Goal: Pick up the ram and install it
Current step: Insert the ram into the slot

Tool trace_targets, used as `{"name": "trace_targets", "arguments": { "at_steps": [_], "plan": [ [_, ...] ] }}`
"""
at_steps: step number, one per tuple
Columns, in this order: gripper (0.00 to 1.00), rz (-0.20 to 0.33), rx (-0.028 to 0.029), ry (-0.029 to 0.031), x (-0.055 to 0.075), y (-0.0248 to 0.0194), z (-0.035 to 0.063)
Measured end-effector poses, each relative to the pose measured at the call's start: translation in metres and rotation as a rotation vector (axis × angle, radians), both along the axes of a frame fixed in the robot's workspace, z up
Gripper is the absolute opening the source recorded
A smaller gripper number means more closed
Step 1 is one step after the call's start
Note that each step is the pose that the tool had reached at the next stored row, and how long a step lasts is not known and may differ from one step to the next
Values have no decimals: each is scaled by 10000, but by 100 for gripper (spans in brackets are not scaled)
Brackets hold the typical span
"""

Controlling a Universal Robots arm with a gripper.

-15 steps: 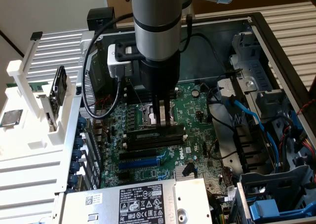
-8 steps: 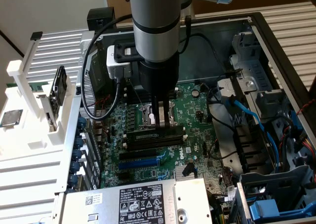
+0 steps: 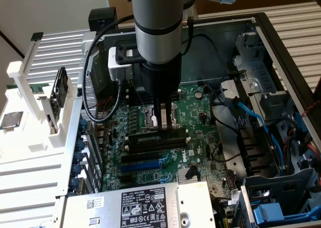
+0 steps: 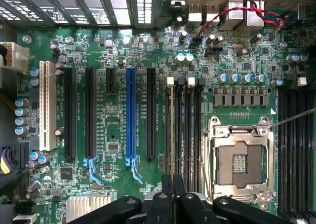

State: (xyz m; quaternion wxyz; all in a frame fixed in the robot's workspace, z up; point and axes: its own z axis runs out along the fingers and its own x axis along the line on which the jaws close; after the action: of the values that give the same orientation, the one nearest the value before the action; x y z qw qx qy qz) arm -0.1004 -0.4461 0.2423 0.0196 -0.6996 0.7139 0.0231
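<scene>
My gripper [image 3: 161, 121] hangs straight down over the motherboard [image 3: 200, 112] inside the open computer case, right above the long black memory slots [image 3: 158, 141]. In the wrist view the fingertips [image 4: 165, 197] stand almost together. A thin edge, the ram [image 4: 169, 135] seen from above, runs out from between them along the memory slot nearest the expansion slots. The gripper [image 4: 173, 192] is shut on this stick. How deep the ram sits in the slot I cannot tell. The other memory slots [image 4: 190, 135] beside it are bare.
The open processor socket [image 4: 240, 160] lies just beside the memory slots. A blue expansion slot [image 4: 130, 115] and black ones lie on the other side. The power supply [image 3: 145, 205], blue cables [image 3: 251, 117] and drive cages crowd the case. A white rack [image 3: 45, 132] holding parts stands at the exterior view's left.
</scene>
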Motion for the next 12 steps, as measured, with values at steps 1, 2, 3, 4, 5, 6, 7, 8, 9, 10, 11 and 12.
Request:
{"name": "trace_targets", "arguments": {
  "at_steps": [1,2,3,4,5,6,7,8,9,10,11,12],
  "plan": [
    [12,5,0,0,0,2,-3],
    [12,7,-1,1,-1,6,-5],
    [12,7,-1,1,-1,12,-8],
    [12,10,0,0,0,16,-10],
    [12,14,1,-1,0,18,-12],
    [12,18,-1,0,0,17,-12],
    [12,24,-2,2,0,17,-12],
    [12,29,-3,1,-1,17,-12],
    [12,36,-2,1,0,18,-14],
    [12,44,-2,1,0,18,-14],
    [12,52,-2,1,-1,18,-16],
    [12,58,2,-1,0,18,-21]
  ]
}}
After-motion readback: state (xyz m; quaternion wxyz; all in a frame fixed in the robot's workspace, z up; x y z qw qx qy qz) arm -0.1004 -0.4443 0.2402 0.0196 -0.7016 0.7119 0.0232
